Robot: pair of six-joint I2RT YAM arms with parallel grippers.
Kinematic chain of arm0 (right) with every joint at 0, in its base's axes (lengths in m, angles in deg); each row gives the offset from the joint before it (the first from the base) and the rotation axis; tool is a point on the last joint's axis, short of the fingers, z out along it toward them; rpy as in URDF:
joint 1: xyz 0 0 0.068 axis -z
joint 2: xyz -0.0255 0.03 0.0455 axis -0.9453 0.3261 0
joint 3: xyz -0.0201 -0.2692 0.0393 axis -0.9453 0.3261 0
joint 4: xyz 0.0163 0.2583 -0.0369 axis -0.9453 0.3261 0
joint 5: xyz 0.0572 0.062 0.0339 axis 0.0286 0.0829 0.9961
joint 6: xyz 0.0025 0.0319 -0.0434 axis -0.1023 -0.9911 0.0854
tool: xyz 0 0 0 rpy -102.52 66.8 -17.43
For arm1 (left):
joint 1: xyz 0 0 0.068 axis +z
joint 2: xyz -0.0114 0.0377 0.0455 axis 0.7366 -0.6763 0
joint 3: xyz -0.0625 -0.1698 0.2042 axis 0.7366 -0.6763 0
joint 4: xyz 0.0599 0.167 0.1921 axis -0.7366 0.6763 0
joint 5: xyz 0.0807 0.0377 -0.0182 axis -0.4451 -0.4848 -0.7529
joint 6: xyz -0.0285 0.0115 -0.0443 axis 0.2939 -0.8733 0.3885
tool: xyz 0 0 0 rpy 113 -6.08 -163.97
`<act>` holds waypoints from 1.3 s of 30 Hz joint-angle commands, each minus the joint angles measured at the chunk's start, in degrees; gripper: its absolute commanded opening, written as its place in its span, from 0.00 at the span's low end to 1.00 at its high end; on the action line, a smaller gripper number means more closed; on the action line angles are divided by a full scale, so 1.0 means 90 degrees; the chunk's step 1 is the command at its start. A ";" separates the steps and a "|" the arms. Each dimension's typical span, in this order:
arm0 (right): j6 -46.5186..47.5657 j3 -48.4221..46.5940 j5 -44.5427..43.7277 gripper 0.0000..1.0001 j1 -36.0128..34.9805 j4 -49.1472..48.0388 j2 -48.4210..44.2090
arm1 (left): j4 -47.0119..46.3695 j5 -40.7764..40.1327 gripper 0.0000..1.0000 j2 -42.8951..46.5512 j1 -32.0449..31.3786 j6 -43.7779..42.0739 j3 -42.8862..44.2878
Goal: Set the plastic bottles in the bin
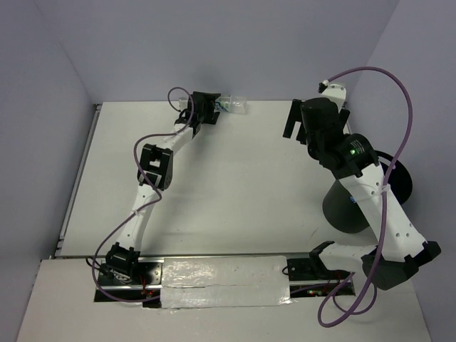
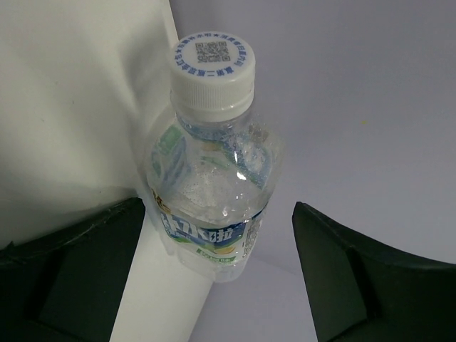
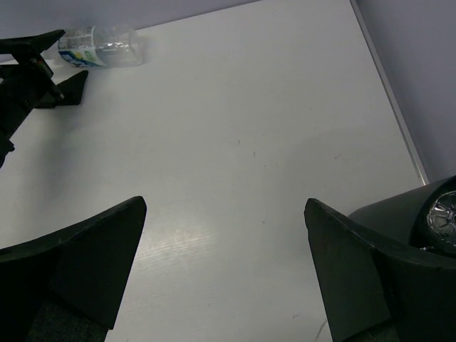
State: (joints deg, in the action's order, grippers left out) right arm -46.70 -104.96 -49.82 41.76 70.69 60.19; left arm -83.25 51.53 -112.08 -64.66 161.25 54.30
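Observation:
One clear plastic bottle (image 1: 234,105) with a white cap and a blue-green label lies on its side at the table's far edge. My left gripper (image 1: 216,108) is open, its fingers on either side of the bottle's cap end without touching it. In the left wrist view the bottle (image 2: 214,178) points cap-first towards the left gripper. My right gripper (image 1: 299,122) is open and empty above the far right of the table. The black bin (image 1: 343,206) stands at the right, partly behind the right arm. Its rim (image 3: 399,214) shows a crinkled clear bottle (image 3: 443,214) inside. Other bottles are out of view.
The bin's round black rim (image 1: 403,178) sits at the table's right edge. In the right wrist view the right gripper (image 3: 224,203) hangs over bare white table (image 3: 235,128), with the labelled bottle (image 3: 100,46) and left gripper (image 3: 43,82) far off. Grey walls close the table behind and at both sides.

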 commanded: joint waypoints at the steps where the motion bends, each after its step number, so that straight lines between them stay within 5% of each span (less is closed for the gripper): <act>1: 0.0039 -0.0016 -0.0118 1.00 0.0052 -0.0316 0.0046 | 0.0031 -0.0263 0.97 -0.0226 -0.0041 0.0116 0.0165; 23: -0.0195 0.0082 0.0185 1.00 0.0131 -0.0336 -0.0012 | -0.0232 0.0058 0.51 0.1052 -0.0051 -0.0870 -0.1514; 30: -0.0176 0.0111 0.0292 1.00 0.0150 -0.0443 -0.0071 | -0.0398 0.0614 0.47 0.2194 -0.0002 -0.1582 -0.2988; 39: 0.0020 -0.0268 0.0868 1.00 0.0140 -0.0045 0.0211 | 0.0324 0.2566 0.48 0.3893 0.0018 -0.3631 -0.4610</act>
State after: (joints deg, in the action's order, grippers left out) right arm -47.36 -104.15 -44.36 42.74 69.47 60.91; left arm -83.06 65.35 -83.42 -64.61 139.02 15.22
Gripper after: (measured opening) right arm 0.996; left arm 0.640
